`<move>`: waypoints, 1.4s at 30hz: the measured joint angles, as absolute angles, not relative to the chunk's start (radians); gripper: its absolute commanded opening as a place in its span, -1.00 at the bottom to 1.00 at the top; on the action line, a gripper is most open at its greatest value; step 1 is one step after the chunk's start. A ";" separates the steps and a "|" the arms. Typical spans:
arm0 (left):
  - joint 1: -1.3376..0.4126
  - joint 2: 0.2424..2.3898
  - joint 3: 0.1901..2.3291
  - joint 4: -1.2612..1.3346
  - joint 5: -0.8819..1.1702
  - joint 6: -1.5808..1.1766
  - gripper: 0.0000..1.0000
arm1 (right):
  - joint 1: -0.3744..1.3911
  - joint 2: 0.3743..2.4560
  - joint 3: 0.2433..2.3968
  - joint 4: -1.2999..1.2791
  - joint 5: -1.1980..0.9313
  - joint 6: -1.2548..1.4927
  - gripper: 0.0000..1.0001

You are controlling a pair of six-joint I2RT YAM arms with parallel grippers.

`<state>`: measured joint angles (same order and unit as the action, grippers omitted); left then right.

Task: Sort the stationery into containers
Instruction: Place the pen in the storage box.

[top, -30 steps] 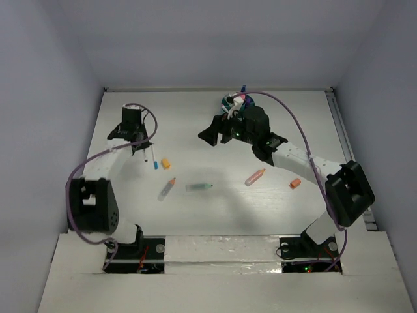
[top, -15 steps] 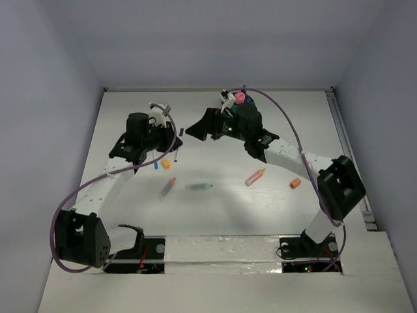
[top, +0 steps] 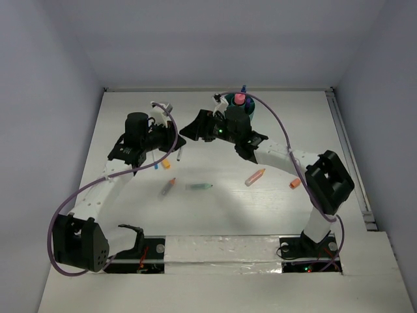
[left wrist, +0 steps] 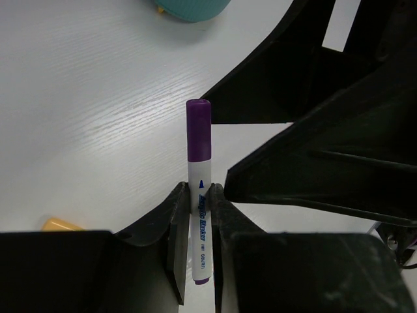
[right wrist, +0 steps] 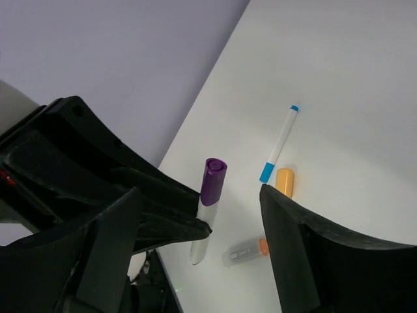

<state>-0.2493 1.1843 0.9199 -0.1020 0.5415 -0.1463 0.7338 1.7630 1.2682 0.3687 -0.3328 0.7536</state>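
Marker with a purple cap (left wrist: pixel 199 163) sits clamped by its white barrel in the closed left pincer (left wrist: pixel 198 195). The right pincer (right wrist: pixel 199 192) gapes wide open just beside it, holding nothing. The teal organiser (left wrist: pixel 190 6) stands beyond them at the far side of the surface (top: pixel 215 215), and a green highlighter (top: pixel 199 186) lies nearer.

white table (top: pixel 215 215) bears pens (top: pixel 199 187) and orange caps (top: pixel 295 184).

Glossy plastic purple marker (left wrist: pixel 199 140), matt black plastic left gripper (left wrist: pixel 198 193) (smooth), faintly wood-grained white table (left wrist: pixel 98 98)
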 measured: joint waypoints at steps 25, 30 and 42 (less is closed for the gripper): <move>-0.269 1.162 0.909 -0.098 0.555 -0.138 0.17 | 0.735 1.822 1.271 0.442 -0.286 0.829 -1.00; -0.269 1.161 0.909 -0.099 0.544 -0.139 0.37 | 0.725 1.822 1.281 0.419 -0.221 0.785 -1.00; -0.269 1.084 0.909 -0.102 0.503 -0.139 0.49 | 0.458 1.787 1.319 0.326 -0.109 0.648 -1.00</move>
<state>-0.2687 1.0840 0.9092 -0.1017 0.5034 -0.1387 0.4580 1.7870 1.3193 0.3264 -0.1089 0.6483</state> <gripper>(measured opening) 0.743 0.205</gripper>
